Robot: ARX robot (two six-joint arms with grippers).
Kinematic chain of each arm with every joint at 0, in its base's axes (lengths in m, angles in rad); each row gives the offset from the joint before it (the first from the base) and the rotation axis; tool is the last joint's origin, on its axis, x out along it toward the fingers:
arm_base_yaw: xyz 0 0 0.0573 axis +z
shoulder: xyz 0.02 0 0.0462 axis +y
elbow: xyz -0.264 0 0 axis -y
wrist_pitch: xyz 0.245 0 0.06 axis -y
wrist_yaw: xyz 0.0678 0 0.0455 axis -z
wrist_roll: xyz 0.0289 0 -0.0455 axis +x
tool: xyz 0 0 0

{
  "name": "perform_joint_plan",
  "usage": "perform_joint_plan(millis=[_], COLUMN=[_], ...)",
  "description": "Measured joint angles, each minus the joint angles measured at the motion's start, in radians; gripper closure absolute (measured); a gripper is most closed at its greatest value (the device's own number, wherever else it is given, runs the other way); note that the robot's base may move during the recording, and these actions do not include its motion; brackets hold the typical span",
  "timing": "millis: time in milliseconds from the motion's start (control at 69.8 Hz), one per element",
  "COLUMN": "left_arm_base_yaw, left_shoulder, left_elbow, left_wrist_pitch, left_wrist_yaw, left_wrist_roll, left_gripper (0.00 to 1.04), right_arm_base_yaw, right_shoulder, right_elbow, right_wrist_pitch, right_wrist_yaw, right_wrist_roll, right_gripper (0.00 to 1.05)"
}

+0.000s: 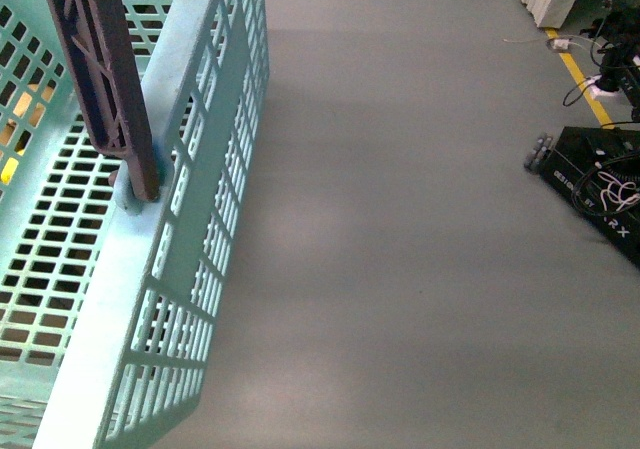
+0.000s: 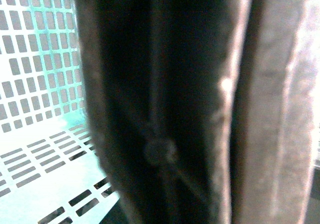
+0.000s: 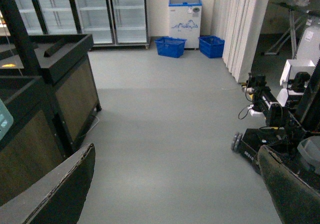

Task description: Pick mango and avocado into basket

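On my left wrist feed a dark, blurred brown handle sits right against the lens and blocks most of the picture. I cannot pick out any finger of the left gripper there, so I can't tell how far open it is or whether it holds anything. Beside the handle, the pale teal slotted wall and floor of the basket show, brightly lit and bare where I can see them. In the front view the basket fills the left side and is cut off by the edge. Its broad rim runs diagonally, and the brown ribbed handle stands up from a pivot on that rim. A yellow-orange patch glows through the slots at the far left; I can't say whether it is the mango. I can make out no avocado in any feed. To the right of the basket lies bare grey floor, with a black wheeled base and its cables at the far right. On the right wrist feed the right gripper hangs with its fingers spread wide and nothing between them. It is over open floor, with dark display stands to one side and glass-door fridges beyond; only a bit of the basket shows at the left edge of this feed.
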Motion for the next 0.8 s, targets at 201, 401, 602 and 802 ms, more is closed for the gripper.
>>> perform_joint_plan(millis=[201,401,602,802], left_arm_base_yaw=[0.002,0.002,0.002,0.003], left_shoulder=[0.000,0.000,0.000,0.000], left_elbow=[0.000,0.000,0.000,0.000], left_wrist_pitch=[0.000,0.000,0.000,0.000], left_wrist_yaw=[-0.007,-0.008,-0.007,-0.010], left_wrist_roll=[0.002,0.003,0.003,0.003], left_gripper=[0.91,0.91,0.91,0.91], right_arm_base_yaw=[0.000,0.000,0.000,0.000], right_shoulder=[0.000,0.000,0.000,0.000], right_elbow=[0.000,0.000,0.000,0.000], right_wrist_pitch=[0.000,0.000,0.000,0.000], right_wrist_yaw=[-0.002,-0.002,-0.003,-0.005], right_wrist_roll=[0.000,0.000,0.000,0.000], right_gripper=[0.09,0.09,0.09,0.09])
